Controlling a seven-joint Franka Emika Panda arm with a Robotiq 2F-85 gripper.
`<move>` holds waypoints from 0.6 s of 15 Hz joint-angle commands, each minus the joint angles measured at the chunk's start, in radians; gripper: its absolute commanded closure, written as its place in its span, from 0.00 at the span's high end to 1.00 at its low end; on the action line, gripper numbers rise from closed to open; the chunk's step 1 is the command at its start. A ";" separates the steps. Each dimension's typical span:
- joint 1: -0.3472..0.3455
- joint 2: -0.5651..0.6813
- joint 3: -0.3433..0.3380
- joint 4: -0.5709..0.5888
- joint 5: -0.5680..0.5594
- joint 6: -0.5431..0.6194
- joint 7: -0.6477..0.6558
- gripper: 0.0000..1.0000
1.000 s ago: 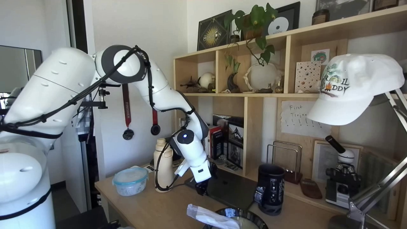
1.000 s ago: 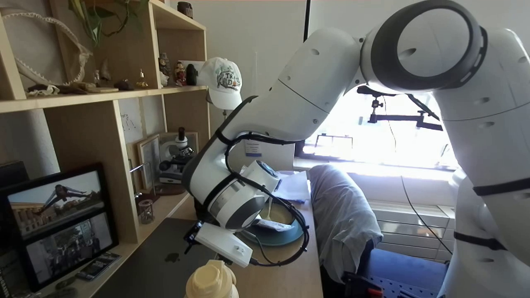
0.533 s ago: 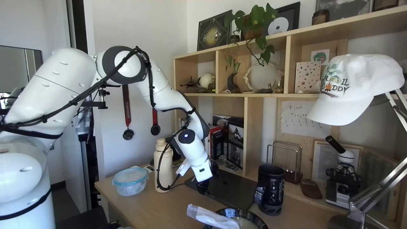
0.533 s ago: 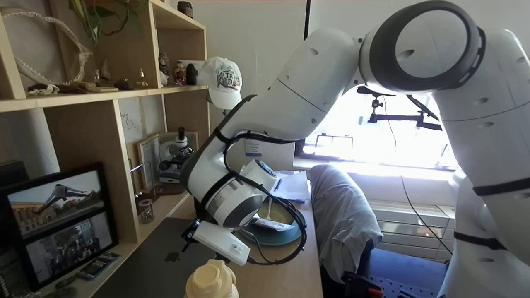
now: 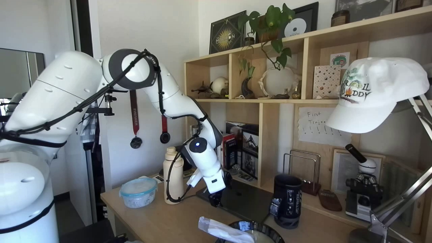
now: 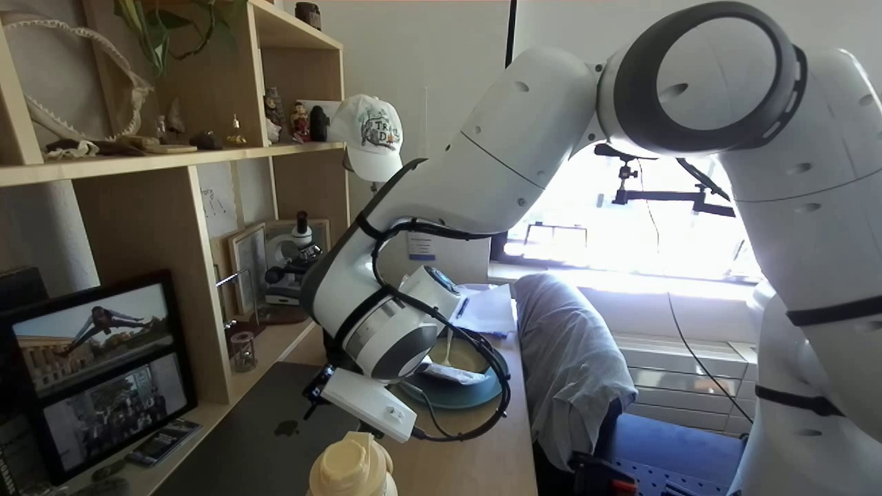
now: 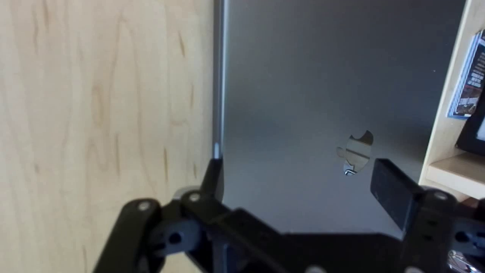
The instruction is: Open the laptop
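The laptop is dark grey and lies closed on the desk, its lid (image 7: 288, 87) up with the Apple logo. It shows in both exterior views (image 5: 248, 200) (image 6: 251, 430), partly hidden by my arm. My gripper (image 7: 299, 162) is open with nothing between its fingers. In the wrist view its left fingertip (image 7: 216, 170) lines up with the laptop's long edge on the bare-desk side. The right finger (image 7: 394, 193) stands over the lid, beside the logo. I cannot tell whether the left fingertip touches the edge.
A cream bottle (image 5: 174, 182) stands close to my wrist. A lidded tub (image 5: 138, 192) is at the desk's end. A black mug-like device (image 5: 287, 200) stands beyond the laptop, near a bowl with a plastic packet (image 5: 224, 229). Shelves (image 6: 207, 275) border the laptop's back.
My gripper has shifted very slightly toward the shelf side over the laptop since one second ago, then stayed still. The laptop has not moved.
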 commanded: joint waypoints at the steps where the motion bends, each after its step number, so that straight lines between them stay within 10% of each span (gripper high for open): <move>1: -0.003 0.024 0.005 0.012 -0.025 0.027 0.037 1.00; 9: -0.003 0.044 0.001 0.028 -0.025 0.022 0.035 1.00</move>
